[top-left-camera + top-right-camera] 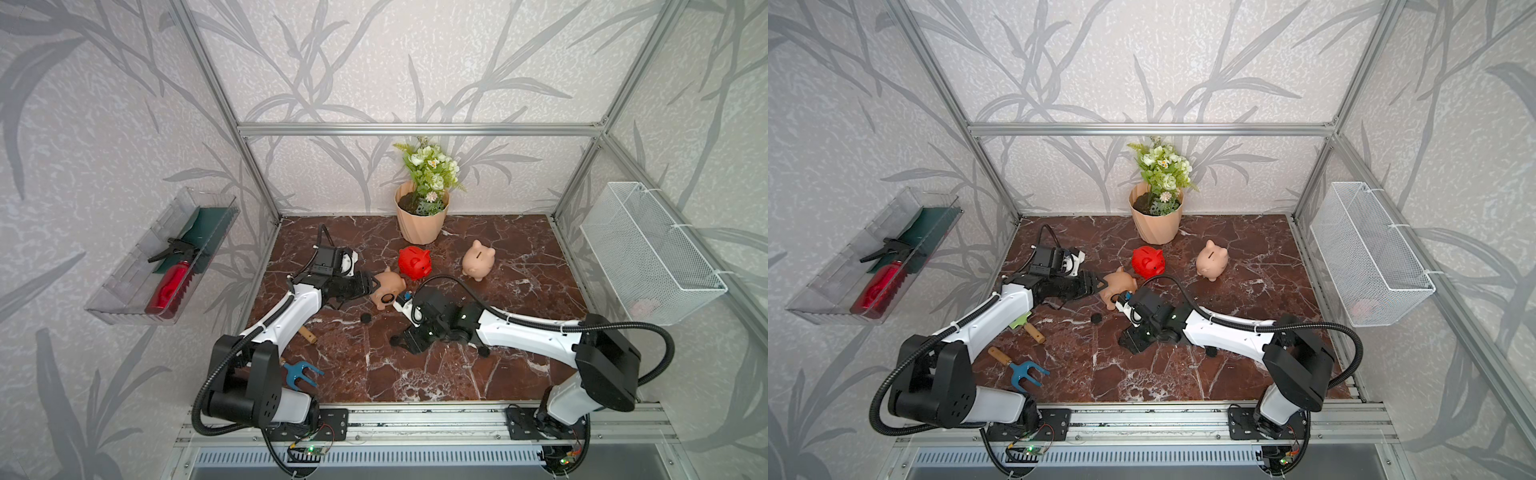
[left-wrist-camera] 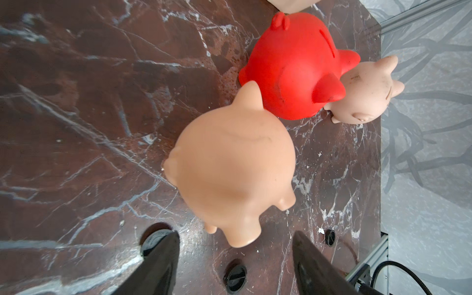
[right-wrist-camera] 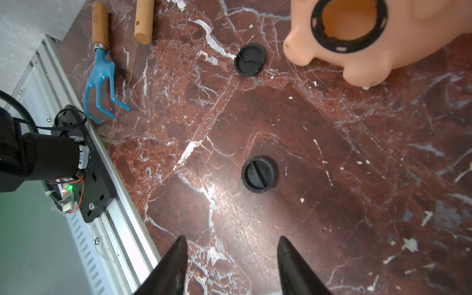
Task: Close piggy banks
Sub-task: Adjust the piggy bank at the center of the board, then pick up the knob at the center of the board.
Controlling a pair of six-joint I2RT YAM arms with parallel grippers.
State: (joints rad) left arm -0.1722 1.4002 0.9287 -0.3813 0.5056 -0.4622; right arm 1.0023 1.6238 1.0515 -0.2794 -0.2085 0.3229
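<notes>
**Inspector:** What did the left gripper (image 1: 372, 285) hold?

**Onlooker:** Nothing; it was open just short of the tipped peach piggy bank (image 1: 388, 286), which lay on its side mid-table on the marble-patterned tabletop (image 1: 519, 332). Its belly hole (image 3: 348, 21) stood open, ringed in black, facing the right arm.

**Inspector:** And the right gripper (image 3: 231, 238)?

**Onlooker:** Jaws parted and empty, low over the tabletop. One black plug (image 3: 258, 174) lay just ahead of it. A second black plug (image 3: 250, 60) lay near the tipped bank.

**Inspector:** The other banks?

**Onlooker:** The red piggy bank (image 1: 414, 263) stood upright just behind the tipped one. The upright peach piggy bank (image 1: 478, 259) stood apart, further toward the right arm's side. Both were in front of the ribbed flowerpot (image 1: 420, 220)
</notes>
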